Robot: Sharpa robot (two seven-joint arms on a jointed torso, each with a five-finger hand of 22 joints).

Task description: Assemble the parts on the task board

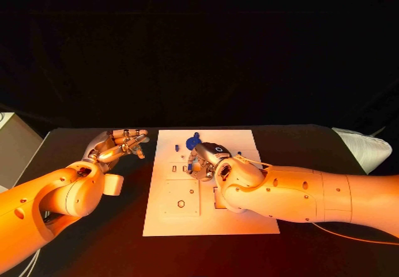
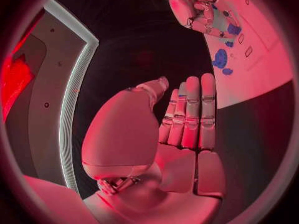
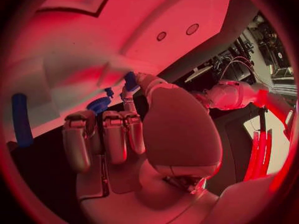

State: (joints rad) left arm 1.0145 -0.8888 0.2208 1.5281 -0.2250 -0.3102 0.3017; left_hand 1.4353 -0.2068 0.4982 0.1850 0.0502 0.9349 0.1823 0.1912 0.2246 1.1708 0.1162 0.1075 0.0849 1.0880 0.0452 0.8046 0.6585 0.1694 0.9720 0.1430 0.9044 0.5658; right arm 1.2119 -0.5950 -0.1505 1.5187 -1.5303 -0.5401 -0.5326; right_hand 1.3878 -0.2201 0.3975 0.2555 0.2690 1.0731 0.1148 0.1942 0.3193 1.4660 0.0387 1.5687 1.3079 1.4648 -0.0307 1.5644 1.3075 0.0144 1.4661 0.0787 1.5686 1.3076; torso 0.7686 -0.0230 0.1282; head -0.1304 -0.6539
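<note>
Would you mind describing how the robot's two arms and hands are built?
Both arms are smooth, rounded white shells with bulbous joints. Each ends in a silver, segmented, many-fingered hand: the left hand beside the task board, the right hand over it. A thin cable trails below the right arm.

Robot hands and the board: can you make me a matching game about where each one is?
Things:
1. left robot hand
2. right robot hand
3. task board
4. blue part

Places or states:
A. white, lying flat mid-table
B. over the board
C. beside the board, holding nothing
D. near the board's far edge

Pairs: 1-C, 2-B, 3-A, 4-D
</note>
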